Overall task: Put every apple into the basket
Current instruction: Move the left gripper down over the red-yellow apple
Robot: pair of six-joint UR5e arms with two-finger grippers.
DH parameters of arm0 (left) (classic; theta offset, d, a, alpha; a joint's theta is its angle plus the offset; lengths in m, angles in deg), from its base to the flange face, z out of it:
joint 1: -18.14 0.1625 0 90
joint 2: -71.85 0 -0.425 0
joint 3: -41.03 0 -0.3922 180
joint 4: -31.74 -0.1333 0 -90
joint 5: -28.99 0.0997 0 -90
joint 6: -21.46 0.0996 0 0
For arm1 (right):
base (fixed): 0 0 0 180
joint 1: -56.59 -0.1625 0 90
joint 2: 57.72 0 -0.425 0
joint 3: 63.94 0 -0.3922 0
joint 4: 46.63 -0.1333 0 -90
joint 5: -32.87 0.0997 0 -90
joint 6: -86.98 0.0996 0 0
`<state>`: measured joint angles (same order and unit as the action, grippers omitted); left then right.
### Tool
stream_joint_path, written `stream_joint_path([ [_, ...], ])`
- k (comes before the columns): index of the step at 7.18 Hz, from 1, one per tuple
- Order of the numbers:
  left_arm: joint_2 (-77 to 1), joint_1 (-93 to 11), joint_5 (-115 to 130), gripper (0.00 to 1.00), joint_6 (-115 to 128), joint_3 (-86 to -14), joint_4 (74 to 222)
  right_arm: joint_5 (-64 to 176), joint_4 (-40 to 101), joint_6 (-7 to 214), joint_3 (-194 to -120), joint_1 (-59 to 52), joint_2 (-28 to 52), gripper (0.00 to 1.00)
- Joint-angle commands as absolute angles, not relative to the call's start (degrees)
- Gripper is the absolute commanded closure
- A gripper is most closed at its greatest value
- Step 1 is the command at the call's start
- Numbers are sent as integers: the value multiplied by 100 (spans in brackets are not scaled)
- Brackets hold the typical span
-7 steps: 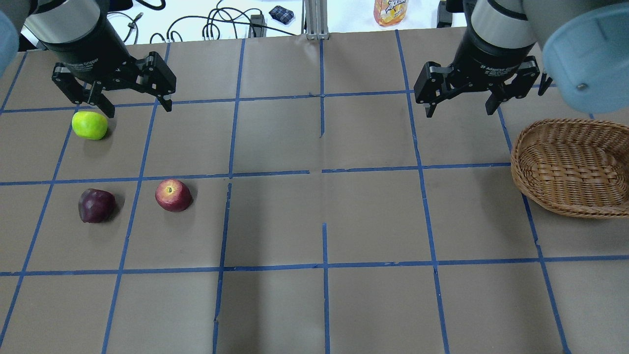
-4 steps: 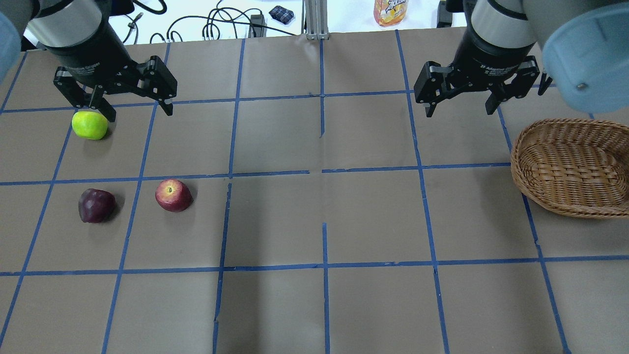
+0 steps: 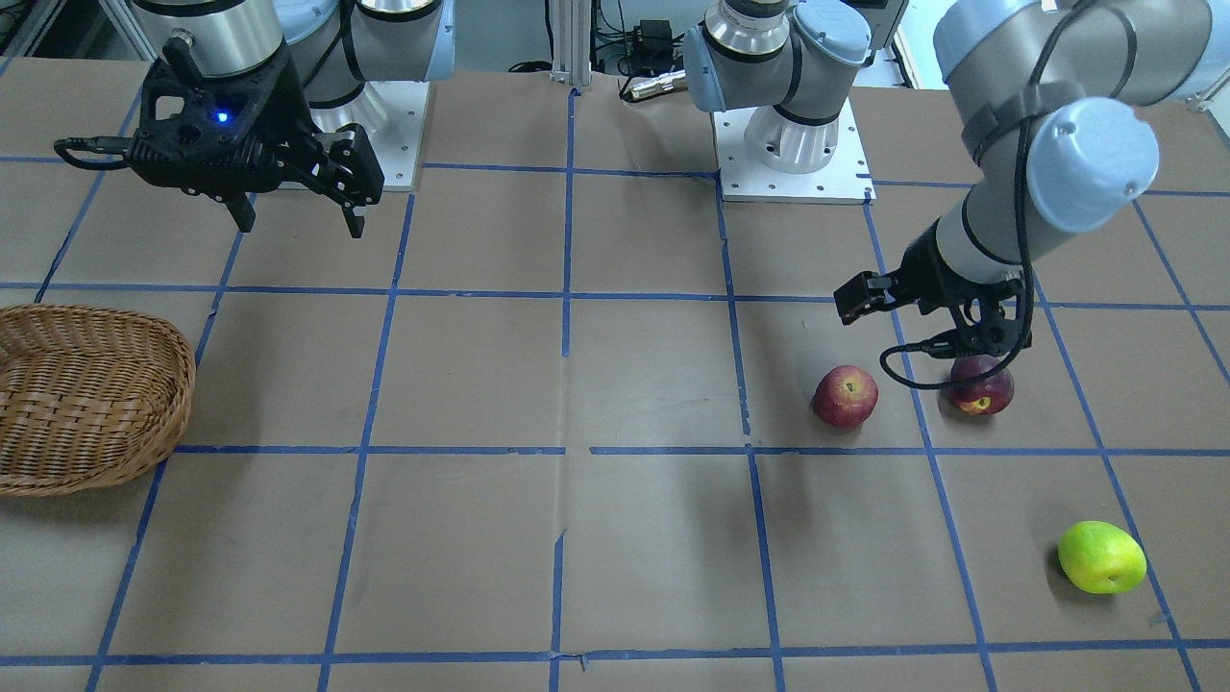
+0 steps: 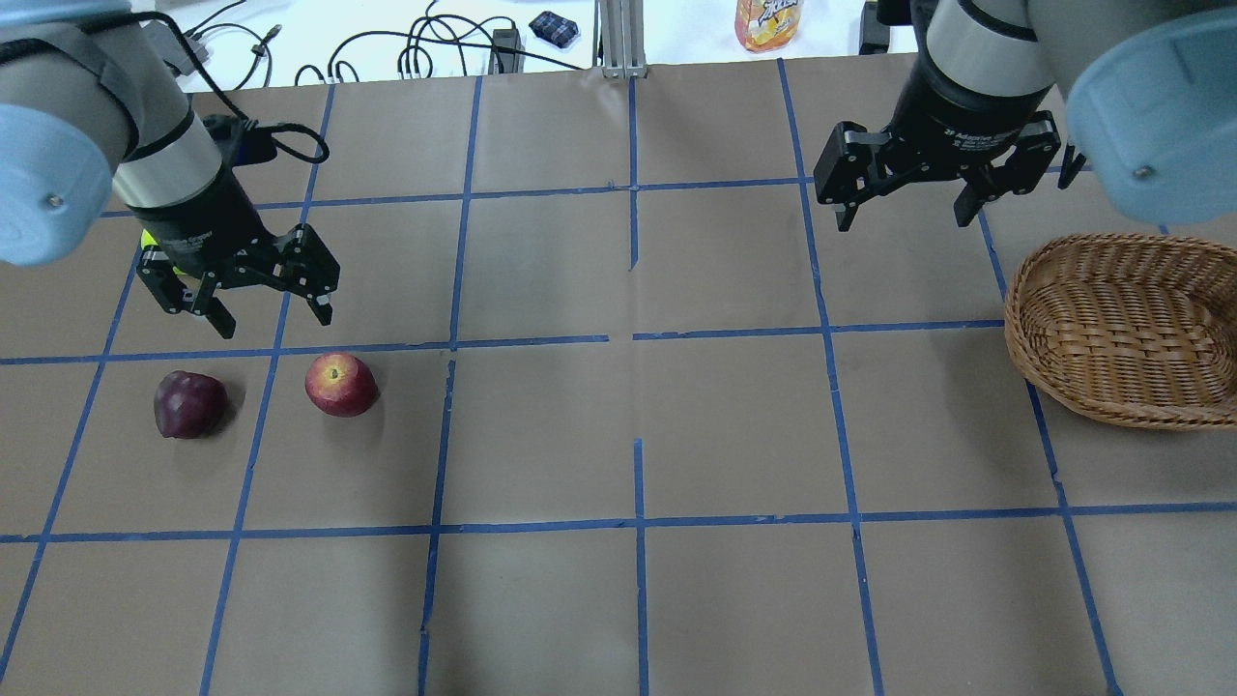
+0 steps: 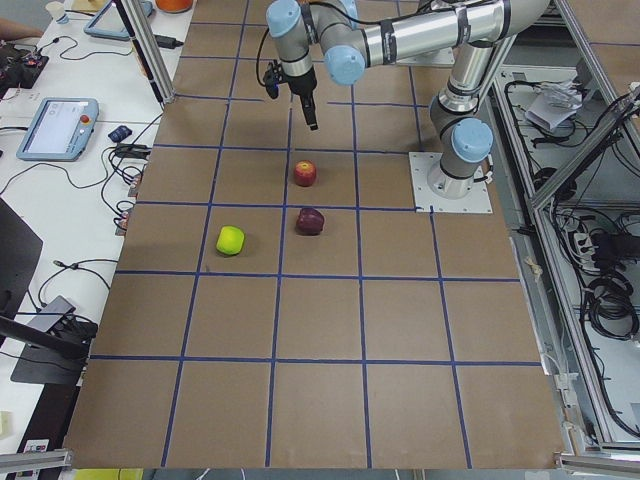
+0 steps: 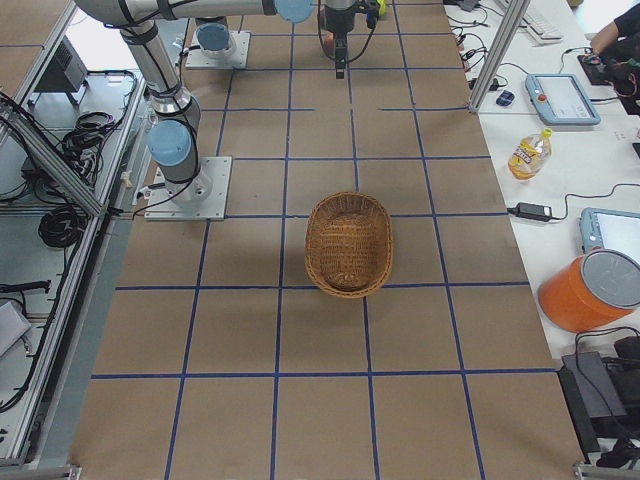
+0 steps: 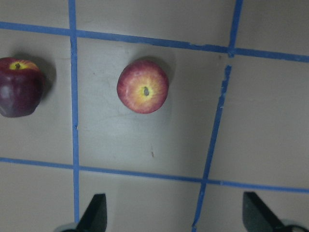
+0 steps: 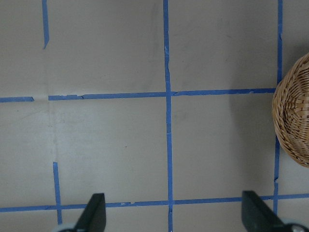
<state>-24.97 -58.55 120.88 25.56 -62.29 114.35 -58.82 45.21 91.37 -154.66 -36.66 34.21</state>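
The red apple [image 4: 341, 384] [image 3: 846, 395] and the maroon apple [image 4: 189, 404] [image 3: 982, 389] lie side by side on the brown table at the left. The yellow-green apple [image 3: 1102, 556] lies farther out; in the overhead view only a sliver of it shows behind my left wrist. My left gripper [image 4: 275, 324] [image 3: 927, 322] is open and empty, hovering just beyond the two red apples. Its wrist view shows the red apple [image 7: 143, 86] and the maroon apple [image 7: 19, 87] ahead of its open fingers. My right gripper [image 4: 904, 220] [image 3: 300, 226] is open and empty, hovering left of the empty wicker basket [image 4: 1015, 329] [image 3: 178, 384] [image 8: 292, 121].
Blue tape lines divide the table into squares. An orange drink bottle [image 4: 768, 21] and cables [image 4: 435, 48] lie on the white bench past the far edge. The arm bases [image 3: 793, 144] stand at the robot's side of the table.
My left gripper has moved from beside the yellow-green apple toward the two red apples, and lower, now covering the green apple in the overhead view. The right gripper has not moved.
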Motion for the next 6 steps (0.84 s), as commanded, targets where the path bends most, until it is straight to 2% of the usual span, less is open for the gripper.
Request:
stream_joint_path([
  [1,-3087,-5710,12014,0,2883,-7004,9528,-5880,4521,9137,-15473,-3667,3421,0],
  [6,-3528,-5727,11796,0,3113,-7129,9308,-5880,4530,9137,-15473,-3667,3421,0],
])
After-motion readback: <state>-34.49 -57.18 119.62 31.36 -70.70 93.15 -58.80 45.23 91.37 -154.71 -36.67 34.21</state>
